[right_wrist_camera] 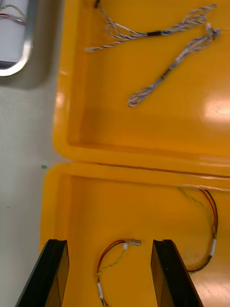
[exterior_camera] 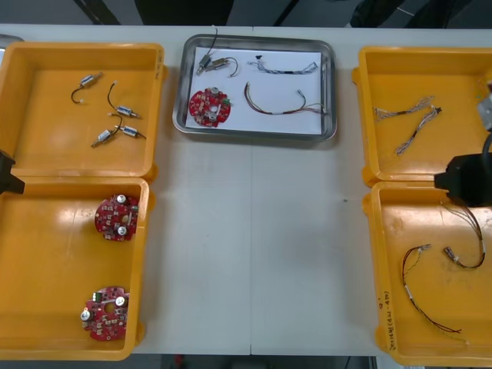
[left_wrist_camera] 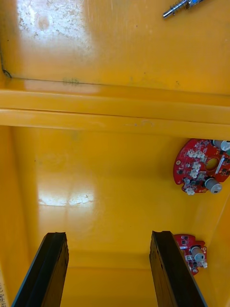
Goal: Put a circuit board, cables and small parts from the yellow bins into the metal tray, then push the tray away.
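The metal tray (exterior_camera: pixel 331 84) stands at the table's far middle, white inside. It holds a red circuit board (exterior_camera: pixel 209 107), two small metal parts (exterior_camera: pixel 209 64), a twisted blue and white cable (exterior_camera: pixel 286 68) and a red and yellow cable (exterior_camera: pixel 281 104). My right gripper (right_wrist_camera: pixel 109 245) is open over the near right bin (exterior_camera: pixel 384 269), with the end of a red and yellow cable (right_wrist_camera: pixel 115 252) lying below, between its fingers. Over the near left bin (exterior_camera: pixel 46 269) my left gripper (left_wrist_camera: pixel 108 236) is open and holds nothing; two circuit boards (left_wrist_camera: pixel 202 165) lie off to one side of it.
The far left bin (exterior_camera: pixel 46 115) holds several small metal parts (exterior_camera: pixel 115 123). Two twisted blue and white cables (exterior_camera: pixel 407 123) lie in the far right bin (exterior_camera: pixel 369 115). Two boards (exterior_camera: pixel 117 217) rest in the near left bin. Bare table (exterior_camera: pixel 254 254) stretches between the bins.
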`<state>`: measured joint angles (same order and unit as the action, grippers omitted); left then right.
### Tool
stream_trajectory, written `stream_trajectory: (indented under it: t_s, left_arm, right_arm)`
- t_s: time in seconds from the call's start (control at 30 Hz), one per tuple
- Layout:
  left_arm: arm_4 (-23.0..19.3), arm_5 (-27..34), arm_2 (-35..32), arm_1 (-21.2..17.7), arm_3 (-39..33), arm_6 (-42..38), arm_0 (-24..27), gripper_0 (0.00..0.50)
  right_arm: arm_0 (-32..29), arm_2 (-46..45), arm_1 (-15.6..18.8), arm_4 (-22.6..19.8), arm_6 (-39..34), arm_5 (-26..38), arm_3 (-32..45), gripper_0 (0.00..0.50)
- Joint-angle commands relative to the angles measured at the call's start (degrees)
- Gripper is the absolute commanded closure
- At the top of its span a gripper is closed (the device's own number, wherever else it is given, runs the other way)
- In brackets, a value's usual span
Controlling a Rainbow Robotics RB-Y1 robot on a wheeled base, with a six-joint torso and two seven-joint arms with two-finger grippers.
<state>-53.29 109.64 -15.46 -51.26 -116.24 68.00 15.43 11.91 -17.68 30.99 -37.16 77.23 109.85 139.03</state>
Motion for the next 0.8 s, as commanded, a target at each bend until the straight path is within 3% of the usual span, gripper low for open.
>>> stream_trajectory:
  t_s: [0.03, 0.37, 0.8]
  left_arm:
    - [-0.41, 0.36, -1.77, -2.35, -1.44, 5.48, -0.75, 0.000]
    - [-0.41, 0.36, -1.77, -2.35, -1.44, 5.48, -0.75, 0.000]
    - [-0.41, 0.36, -1.77, -2.35, -1.44, 5.48, -0.75, 0.000]
  right_arm:
    - [-4.61, -5.26, 1.97, -1.07, -1.03, 0.15, 1.77, 0.000]
    - [-9.62, -7.81, 2.49, -1.86, -1.29, 0.15, 0.63, 0.000]
    - [-11.03, -8.95, 3.02, -3.27, -1.03, 0.15, -5.79, 0.000]
